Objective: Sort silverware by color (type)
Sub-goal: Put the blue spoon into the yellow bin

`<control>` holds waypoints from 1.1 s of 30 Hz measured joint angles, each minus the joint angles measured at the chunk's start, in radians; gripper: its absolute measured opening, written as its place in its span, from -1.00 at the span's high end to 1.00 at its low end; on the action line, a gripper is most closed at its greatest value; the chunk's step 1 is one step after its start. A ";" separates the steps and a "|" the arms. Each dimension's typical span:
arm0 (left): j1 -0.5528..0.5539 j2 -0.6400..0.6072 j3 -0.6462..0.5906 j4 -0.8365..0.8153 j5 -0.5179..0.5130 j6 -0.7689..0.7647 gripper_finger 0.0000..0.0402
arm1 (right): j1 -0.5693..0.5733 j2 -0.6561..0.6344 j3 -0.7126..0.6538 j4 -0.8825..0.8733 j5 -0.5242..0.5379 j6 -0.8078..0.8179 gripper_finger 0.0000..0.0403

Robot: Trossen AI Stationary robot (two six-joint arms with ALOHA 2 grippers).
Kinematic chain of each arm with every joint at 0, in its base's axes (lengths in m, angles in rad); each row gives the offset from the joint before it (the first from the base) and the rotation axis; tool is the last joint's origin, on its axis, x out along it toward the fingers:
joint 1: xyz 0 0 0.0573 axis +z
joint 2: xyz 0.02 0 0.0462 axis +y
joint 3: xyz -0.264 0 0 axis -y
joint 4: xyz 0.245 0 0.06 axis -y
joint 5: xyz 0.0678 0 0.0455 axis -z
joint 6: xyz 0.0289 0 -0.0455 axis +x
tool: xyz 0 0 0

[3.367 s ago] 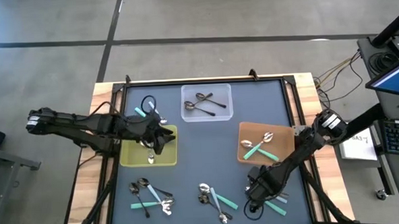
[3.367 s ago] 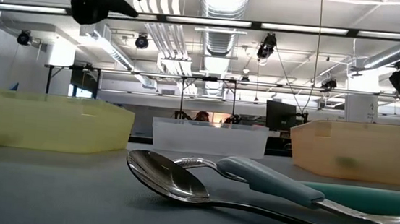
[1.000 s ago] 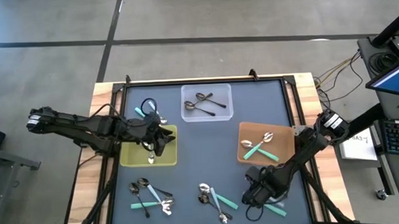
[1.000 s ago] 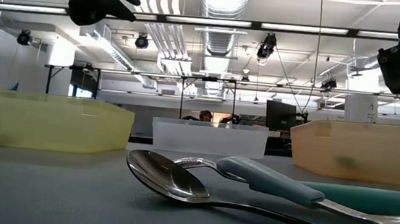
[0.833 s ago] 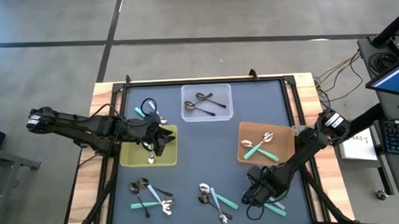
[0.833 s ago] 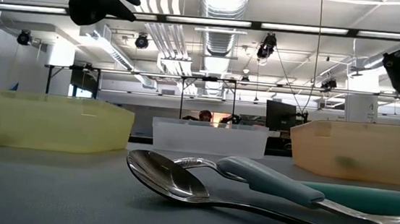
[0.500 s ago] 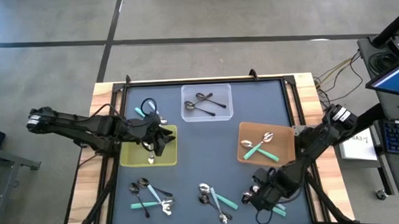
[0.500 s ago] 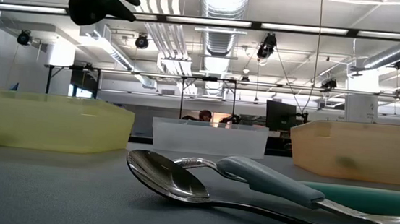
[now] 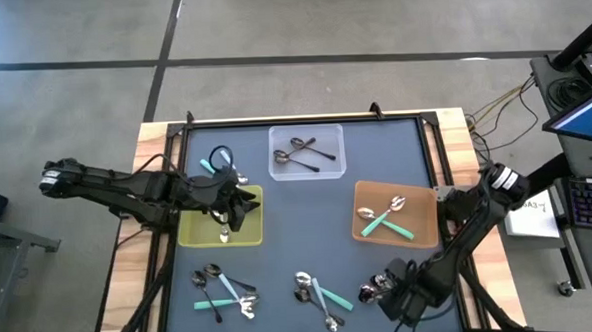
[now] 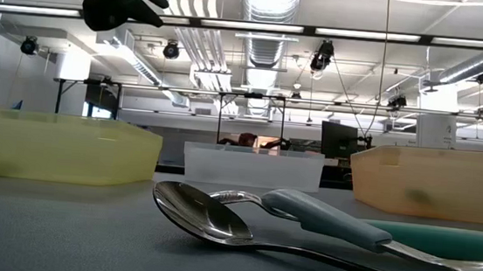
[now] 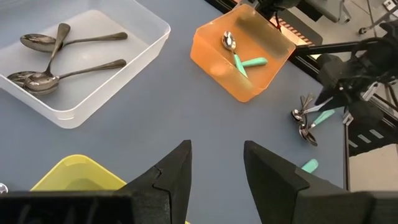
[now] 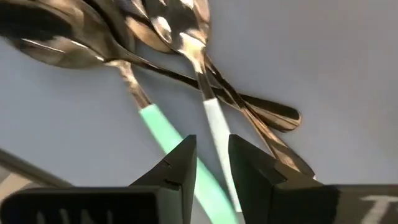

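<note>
Hovering unmoved over the yellow tray [image 9: 201, 230], the left gripper [image 9: 240, 201] holds its fingers apart, empty. The right gripper [image 9: 391, 288] has drawn back toward the surface's near right edge, fingers slightly parted around a pale-blue-handled spoon [image 12: 214, 127] in the near-right silverware cluster [image 9: 381, 282]; whether it grips, I cannot tell.

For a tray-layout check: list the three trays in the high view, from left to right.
yellow tray → clear tray → orange-brown tray.
</note>
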 joint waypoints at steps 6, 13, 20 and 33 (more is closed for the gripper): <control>0.000 0.000 0.000 0.000 0.000 0.000 0.36 | 0.000 0.037 -0.015 0.001 -0.053 -0.010 0.39; 0.000 0.000 0.000 0.000 0.000 -0.004 0.36 | 0.000 0.054 -0.045 0.078 -0.062 -0.031 0.39; 0.000 0.000 0.000 -0.004 0.001 -0.004 0.36 | 0.000 0.051 -0.066 0.089 -0.066 -0.022 0.68; 0.000 0.060 0.000 0.010 0.041 0.003 0.36 | -0.009 -0.008 -0.042 0.099 0.017 -0.005 0.87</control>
